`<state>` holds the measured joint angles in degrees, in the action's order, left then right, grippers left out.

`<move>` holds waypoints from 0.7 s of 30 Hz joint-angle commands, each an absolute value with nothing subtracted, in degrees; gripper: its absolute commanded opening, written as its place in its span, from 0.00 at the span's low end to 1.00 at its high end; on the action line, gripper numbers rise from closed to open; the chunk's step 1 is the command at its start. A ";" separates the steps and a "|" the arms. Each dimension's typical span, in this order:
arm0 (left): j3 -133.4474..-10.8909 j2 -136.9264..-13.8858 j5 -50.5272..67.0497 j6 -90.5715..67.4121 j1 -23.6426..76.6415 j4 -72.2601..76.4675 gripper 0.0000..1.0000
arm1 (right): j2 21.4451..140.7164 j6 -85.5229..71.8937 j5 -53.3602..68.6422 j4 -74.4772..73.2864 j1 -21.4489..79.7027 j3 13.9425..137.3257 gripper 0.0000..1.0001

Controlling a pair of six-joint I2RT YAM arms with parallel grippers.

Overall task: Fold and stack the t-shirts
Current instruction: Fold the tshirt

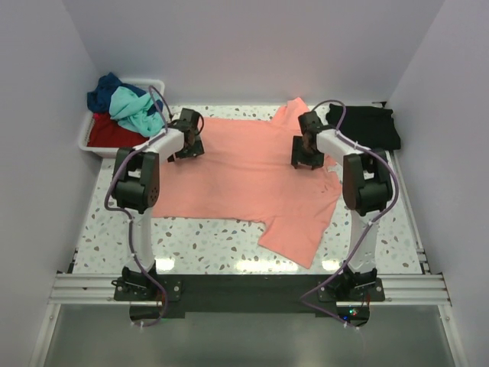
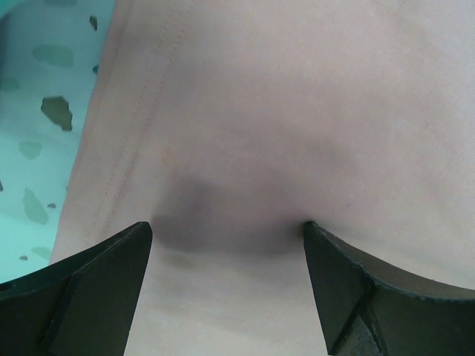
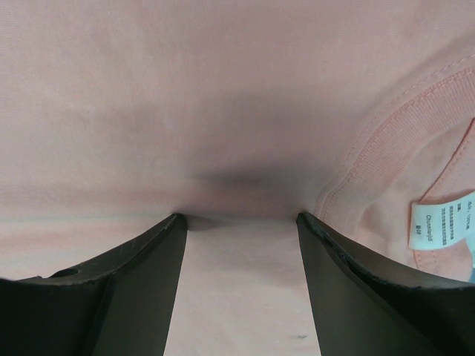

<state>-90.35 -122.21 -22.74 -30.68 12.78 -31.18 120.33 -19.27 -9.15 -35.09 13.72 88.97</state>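
My left pincer point(image 2: 226, 230) stands released, its tips spread and resting on the salmon-pink t-shirt point(image 1: 244, 180). The stitched edge of the cloth runs just beside one finger, with the speckled table point(image 2: 30, 111) past it. My right pincer point(image 3: 241, 219) is released too, tips down on the same shirt, the collar and its label point(image 3: 441, 222) just beside it. Neither pair pinches any cloth. The black t-shirt point(image 1: 367, 126) lies near my right pincer, on its outer side. The teal t-shirt point(image 1: 137, 111), navy t-shirt point(image 1: 103, 93) and red t-shirt point(image 1: 111, 134) are heaped in the white bin point(image 1: 84, 142) beside my left.
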 commanded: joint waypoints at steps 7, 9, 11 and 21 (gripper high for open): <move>-92.38 -121.83 -24.43 -28.83 12.04 -33.84 0.88 | 120.77 -17.49 -11.43 -38.06 11.95 93.08 0.65; -90.28 -118.05 -24.78 -28.83 12.13 -33.66 0.88 | 117.61 -17.58 -11.43 -38.58 11.95 92.55 0.65; -88.43 -113.32 -25.22 -28.83 12.13 -33.31 0.89 | 114.62 -17.67 -11.86 -38.15 11.95 91.59 0.65; -71.40 -94.58 -26.46 -32.25 12.13 -32.70 0.89 | 94.06 -19.24 -13.44 -40.43 12.39 77.99 0.65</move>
<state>-78.22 -101.69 -25.02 -30.00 12.71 -32.99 101.65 -18.48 -11.53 -38.11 12.29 84.23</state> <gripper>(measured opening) 0.884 0.647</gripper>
